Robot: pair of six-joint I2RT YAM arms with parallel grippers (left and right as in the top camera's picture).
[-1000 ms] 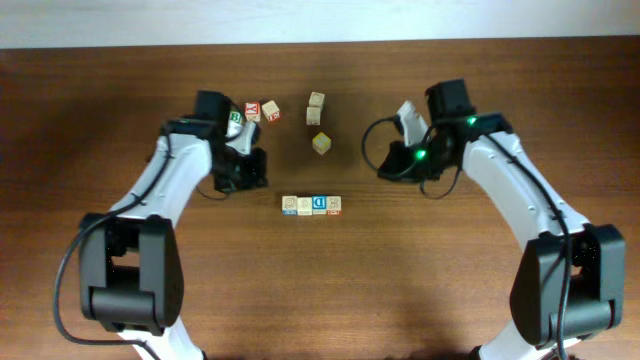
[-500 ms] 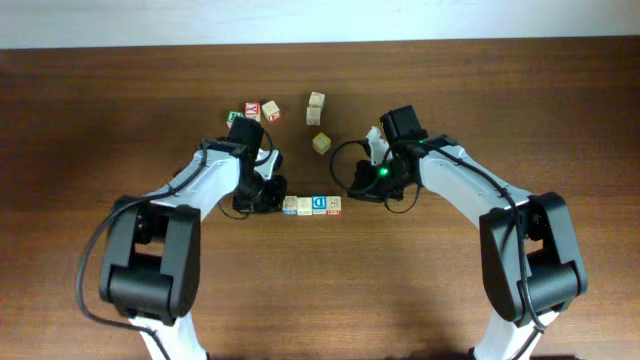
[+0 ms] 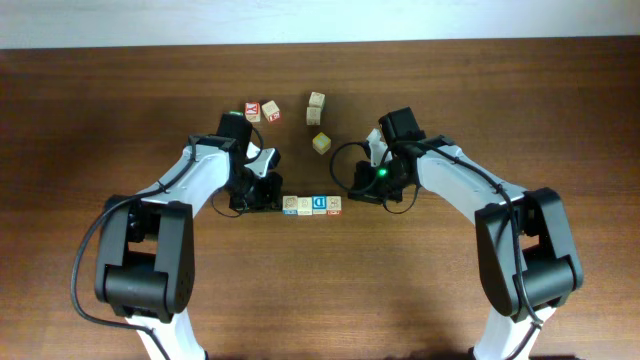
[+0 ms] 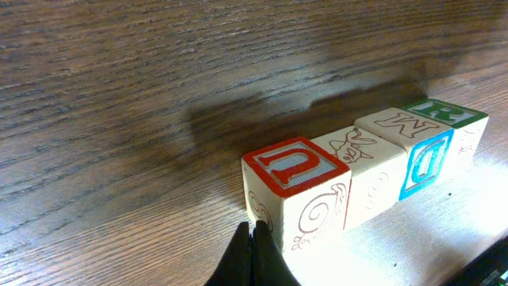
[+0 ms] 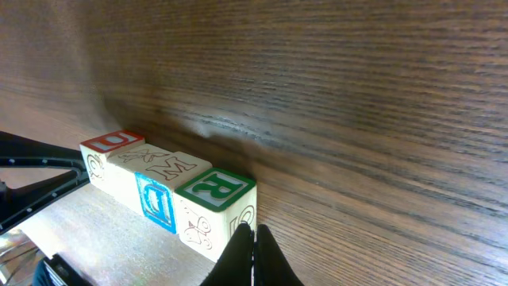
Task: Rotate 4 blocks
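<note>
The 4 blocks lie in a straight row (image 3: 311, 205) at the table's middle. From the left wrist I see a red "U" block (image 4: 295, 195), a picture-faced block (image 4: 361, 171), a blue "D" block (image 4: 417, 155) and a green "R" block (image 4: 452, 119). My left gripper (image 4: 252, 238) is shut with nothing in it, its tip against the red block's outer end. My right gripper (image 5: 252, 234) is shut and empty too, its tip at the outer end of the green "R" block (image 5: 214, 206). In the overhead view the left gripper (image 3: 277, 203) and right gripper (image 3: 345, 198) flank the row.
Loose cubes lie behind the row: a yellow-faced one (image 3: 321, 143), two pale ones (image 3: 315, 107) and two red-faced ones (image 3: 262, 111). A green-faced cube (image 3: 236, 115) sits partly under my left arm. The table's far edge (image 3: 320, 42) runs along the top.
Both arms have swung inward from the sides of the table and come down to the two ends of the row. The blocks have not shifted.
</note>
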